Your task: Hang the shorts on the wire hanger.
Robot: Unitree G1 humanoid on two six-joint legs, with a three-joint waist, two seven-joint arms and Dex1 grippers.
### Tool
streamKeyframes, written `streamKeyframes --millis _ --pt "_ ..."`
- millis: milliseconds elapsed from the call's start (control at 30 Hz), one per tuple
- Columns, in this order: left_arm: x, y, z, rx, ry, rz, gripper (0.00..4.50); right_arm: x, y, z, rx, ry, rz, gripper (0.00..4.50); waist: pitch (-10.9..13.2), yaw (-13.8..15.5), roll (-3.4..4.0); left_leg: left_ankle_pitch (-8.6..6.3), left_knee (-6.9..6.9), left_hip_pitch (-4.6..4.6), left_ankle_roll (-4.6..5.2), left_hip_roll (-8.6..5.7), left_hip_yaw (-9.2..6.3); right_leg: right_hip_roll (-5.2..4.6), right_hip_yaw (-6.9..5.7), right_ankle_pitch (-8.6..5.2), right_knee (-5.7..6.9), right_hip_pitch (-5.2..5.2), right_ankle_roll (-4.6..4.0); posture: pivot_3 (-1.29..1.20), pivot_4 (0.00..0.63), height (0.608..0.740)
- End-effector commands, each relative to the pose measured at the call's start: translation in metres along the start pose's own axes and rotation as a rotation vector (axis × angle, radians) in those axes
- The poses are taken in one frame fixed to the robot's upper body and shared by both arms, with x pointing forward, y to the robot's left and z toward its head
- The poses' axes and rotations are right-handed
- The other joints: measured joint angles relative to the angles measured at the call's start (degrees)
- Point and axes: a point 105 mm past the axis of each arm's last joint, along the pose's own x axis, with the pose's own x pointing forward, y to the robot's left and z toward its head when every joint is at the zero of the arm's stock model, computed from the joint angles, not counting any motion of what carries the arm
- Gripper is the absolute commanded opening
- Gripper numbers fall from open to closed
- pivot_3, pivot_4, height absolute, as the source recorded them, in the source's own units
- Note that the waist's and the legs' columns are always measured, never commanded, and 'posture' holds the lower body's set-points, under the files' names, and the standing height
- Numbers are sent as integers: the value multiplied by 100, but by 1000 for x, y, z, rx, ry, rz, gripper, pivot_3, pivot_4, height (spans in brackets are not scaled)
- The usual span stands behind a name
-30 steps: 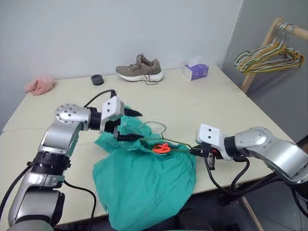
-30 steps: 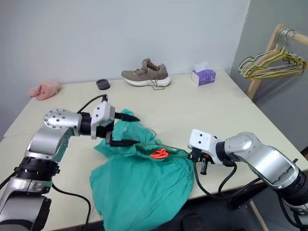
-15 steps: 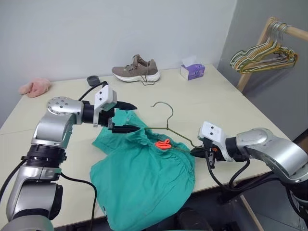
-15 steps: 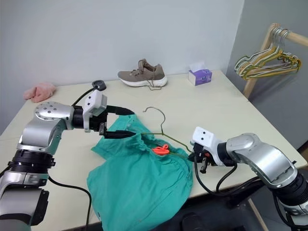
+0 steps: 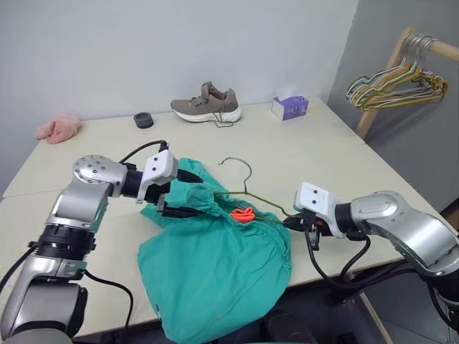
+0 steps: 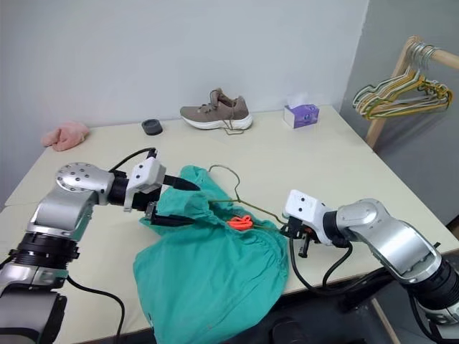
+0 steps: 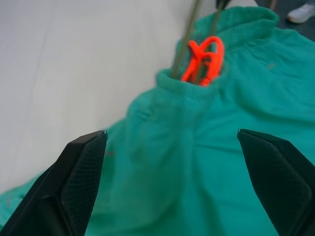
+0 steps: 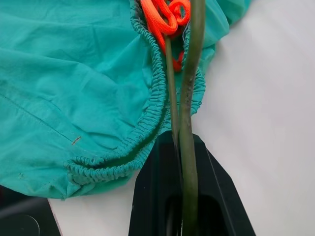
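The shorts (image 5: 215, 265) lie bunched at the near edge of the table (image 5: 301, 154), part of them drooping over it, with the wire hanger (image 5: 247, 188) threaded into the waistband and its hook sticking up behind. The right gripper (image 5: 290, 223) has its fingers clamped on the hanger's end; the left gripper (image 5: 188, 193) has its fingers spread wide around the fabric's far fold, holding nothing. The risk is that the unpinned cloth slides down the wire or off the table if the hanger lifts. The right wrist view shows the wire pinched away from the orange-red cord (image 8: 165, 14), outside the elastic.
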Motion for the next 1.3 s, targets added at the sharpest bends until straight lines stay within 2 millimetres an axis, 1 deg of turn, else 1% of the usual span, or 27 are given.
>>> streamKeyframes --millis 33,133,267,500,633,1000,1033,1200,1233,1300 --pt "-4 -1 4 41 17 -19 4482 -6 -3 16 -84 -40 -25 0 -1 -49 2 0 0 0 0 0 3 0 4 1 1 -1 -2 -303 0 740" --pt "-3 -12 -3 26 39 -73 4482 -6 -4 21 -104 -55 -27 0 -3 -102 5 0 -2 1 0 0 3 0 3 14 2 -2 -24 -306 0 740" --pt "-2 -24 -7 14 62 -137 4482 -9 -5 27 -119 -73 -34 0 -3 -133 5 0 -4 1 0 0 1 0 2 16 3 -2 -27 -310 0 740" --pt "1 -17 -15 11 93 -92 4482 -12 -3 37 -133 -113 -23 0 -4 -132 5 1 3 2 1 0 0 0 0 17 5 1 -26 -309 0 740" --pt "6 -18 -14 9 77 -86 3657 -13 0 40 -137 -128 -10 0 -5 -132 5 1 4 2 1 0 0 0 0 18 6 1 -27 -310 0 740" --pt "11 -22 -11 9 51 -96 120 -9 4 45 -163 -185 5 0 -6 -134 5 1 7 3 1 0 0 0 0 18 15 0 -28 -306 0 740" --pt "11 -23 -10 9 51 -98 31 -9 3 45 -158 -193 0 0 -6 -134 4 1 8 3 1 0 0 0 0 18 17 0 -28 -306 0 740" --pt "9 -25 -12 8 59 -103 31 -7 2 26 -223 -158 7 0 -7 -131 2 1 15 4 1 -2 0 0 0 18 28 0 -28 -303 0 740" --pt "9 -25 -12 8 62 -103 31 -8 -1 22 -235 -150 -6 0 -7 -131 2 1 17 4 1 -2 0 0 1 18 32 -1 -28 -300 0 740" --pt "8 -26 -13 8 69 -105 0 -10 -10 14 -263 -127 -40 514 -7 -131 2 1 25 4 1 -2 0 0 0 17 39 -1 -25 -299 0 740"
